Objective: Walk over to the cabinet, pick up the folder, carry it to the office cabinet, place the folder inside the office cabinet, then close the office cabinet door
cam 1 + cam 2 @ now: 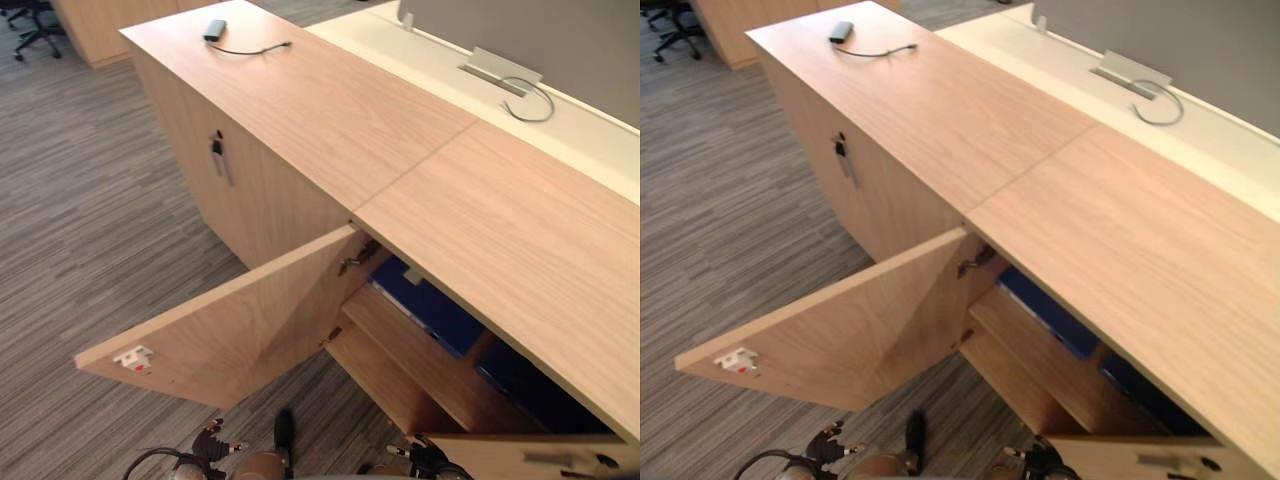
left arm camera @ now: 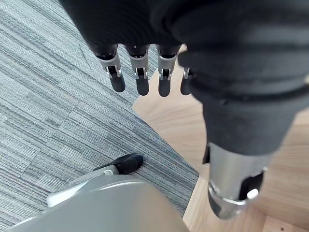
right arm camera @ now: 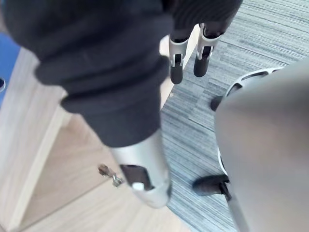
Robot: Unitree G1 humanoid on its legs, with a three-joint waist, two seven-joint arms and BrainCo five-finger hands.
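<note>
The office cabinet (image 1: 520, 250) stands in front of me with both doors swung out. Its left door (image 1: 230, 325) juts over the carpet; the right door (image 1: 520, 455) shows at the lower right. A blue folder (image 1: 432, 308) lies on the inner shelf (image 1: 400, 345), and a second blue folder (image 1: 530, 390) sits lower to the right. My left hand (image 2: 139, 77) hangs over the carpet by the left door with straight fingers, holding nothing. My right hand (image 3: 176, 65) hangs beside the cabinet's wood, fingers relaxed and empty.
A neighbouring cabinet (image 1: 250, 190) on the left is closed, with a key (image 1: 217, 150) in its door. A small dark device with a cable (image 1: 215, 30) lies on its top. Behind runs a white desk (image 1: 420, 60) with a grey cable flap (image 1: 500, 72). An office chair (image 1: 30, 25) stands far left on grey carpet (image 1: 80, 230).
</note>
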